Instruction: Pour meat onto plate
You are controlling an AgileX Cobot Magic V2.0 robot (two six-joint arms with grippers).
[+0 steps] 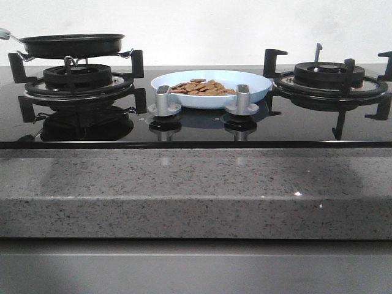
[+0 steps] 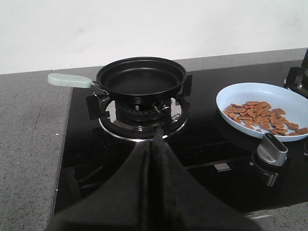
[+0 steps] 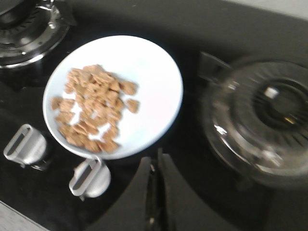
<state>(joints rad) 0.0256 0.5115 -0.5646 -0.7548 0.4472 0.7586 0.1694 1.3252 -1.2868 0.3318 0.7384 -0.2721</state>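
Knobs point(image 1: 164, 101) sit nearest; meat point(image 1: 202, 87) already heaped in plate point(image 1: 254, 92), 3 o'clock of empty pan point(image 1: 72, 44). Both grippers, left point(image 2: 156, 144) and right point(image 3: 156, 166), pressed together, holding nothing. Risk: a retreating arm may clip the plate rim.

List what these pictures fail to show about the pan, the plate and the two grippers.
- Frying pan: front view sees it edge-on, its inside hidden by the rim, handle cut by the left edge.
- Plate: left wrist view cuts its far side at the right edge.
- Meat: right wrist view is blurred, single slices unclear.
- Left gripper and right gripper: absent from the front view.
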